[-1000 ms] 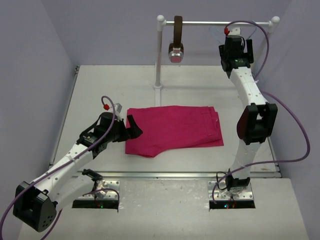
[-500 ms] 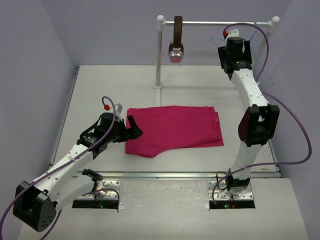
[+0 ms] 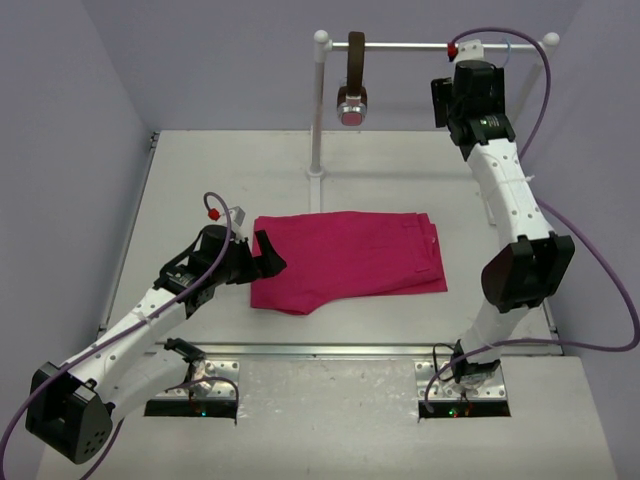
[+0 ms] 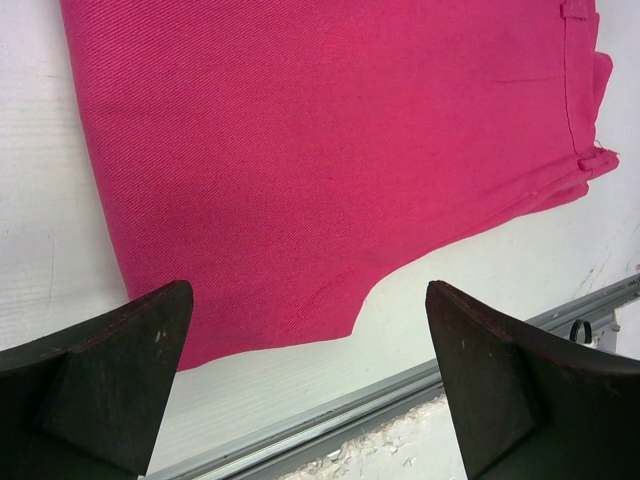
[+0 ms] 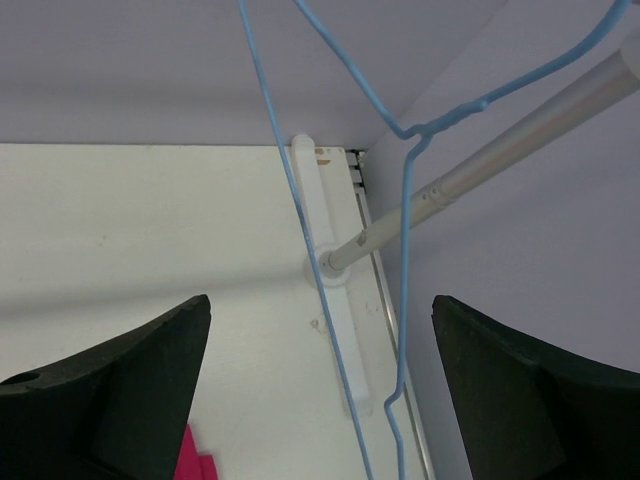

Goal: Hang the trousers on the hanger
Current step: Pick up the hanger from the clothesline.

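Note:
The magenta-pink trousers [image 3: 345,258] lie folded flat on the table's middle; they fill the top of the left wrist view [image 4: 330,150]. My left gripper [image 3: 268,255] is open and empty, low at the trousers' left near corner, above the hem edge. My right gripper [image 3: 472,80] is raised at the rail's right end, open. In the right wrist view, the pale blue hanger [image 5: 403,250] hangs on the rail [image 5: 520,130], its thin wires running between my open fingers [image 5: 320,298], untouched. In the top view the hanger is mostly hidden behind the wrist.
A white rack with a post [image 3: 318,110] and a top rail stands at the table's back. A brown strap with a round metallic end [image 3: 353,80] hangs on the rail's left part. The rack's right foot [image 5: 335,270] is below the hanger. Walls close in on both sides.
My right arm has risen and swung right, up to the rail; the hanger, seen beside the arm before, is now behind the wrist. The left arm and trousers have not moved.

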